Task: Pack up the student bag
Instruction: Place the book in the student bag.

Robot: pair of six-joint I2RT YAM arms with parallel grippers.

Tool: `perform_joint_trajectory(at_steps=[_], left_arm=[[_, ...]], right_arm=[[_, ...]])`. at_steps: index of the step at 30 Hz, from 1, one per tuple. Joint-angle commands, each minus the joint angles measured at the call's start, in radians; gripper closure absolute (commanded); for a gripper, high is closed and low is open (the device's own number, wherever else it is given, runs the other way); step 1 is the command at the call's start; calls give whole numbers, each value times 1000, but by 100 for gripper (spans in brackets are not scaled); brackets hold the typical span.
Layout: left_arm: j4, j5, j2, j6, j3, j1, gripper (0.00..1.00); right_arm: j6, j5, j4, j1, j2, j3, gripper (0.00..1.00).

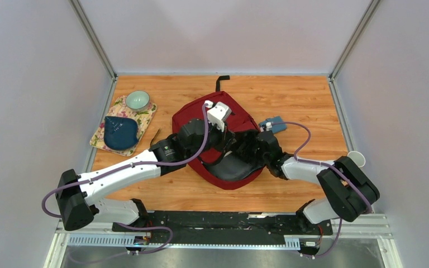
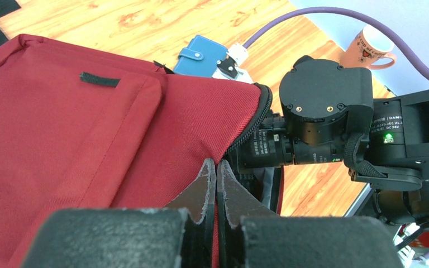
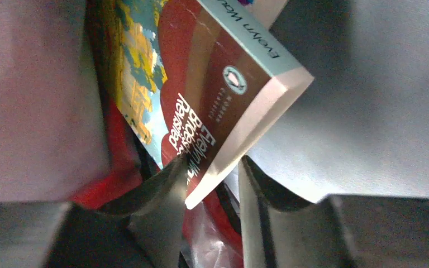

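Note:
The dark red student bag [image 1: 189, 116] lies flat mid-table with its opening toward the arms. My left gripper [image 1: 224, 140] is shut on the red fabric edge by the black zipper [image 2: 249, 125]; in the left wrist view the gripper [image 2: 217, 165] pinches this edge and holds it up. My right gripper [image 1: 249, 152] reaches into the opening. In the right wrist view the gripper [image 3: 212, 163] is open inside the bag. The corner of a paperback book [image 3: 212, 84] sits between its fingers, touching the left finger [image 3: 165, 190] and clear of the right one.
A blue wallet [image 1: 272, 124] lies just right of the bag, also in the left wrist view [image 2: 204, 54]. A mug [image 1: 356, 158] stands at the right edge. A floral mat [image 1: 101, 135] at the left holds a green bowl [image 1: 137, 100] and a dark blue plate [image 1: 120, 132].

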Motion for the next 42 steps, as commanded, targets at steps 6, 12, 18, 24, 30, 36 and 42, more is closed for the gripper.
perform_joint_trajectory(at_steps=[6, 12, 18, 24, 30, 36, 42], left_arm=[[58, -7, -45, -14, -5, -5, 100], [58, -5, -39, -11, 0, -6, 100], [61, -4, -31, -12, 5, -5, 100], [50, 1, -22, -14, 20, -5, 100], [49, -14, -31, -20, 3, -5, 100], [46, -16, -36, -29, -9, -5, 100], [54, -13, -36, -28, -14, -5, 100]], right_arm=[[23, -11, 188, -2, 82, 35, 97], [37, -28, 237, 11, 105, 58, 100], [101, -4, 292, 28, 140, 96, 100], [147, 1, 344, 47, 234, 173, 99], [157, -8, 378, 47, 271, 158, 79], [34, -14, 308, 45, 120, 60, 41], [-84, 27, 75, 44, -133, -25, 33]])
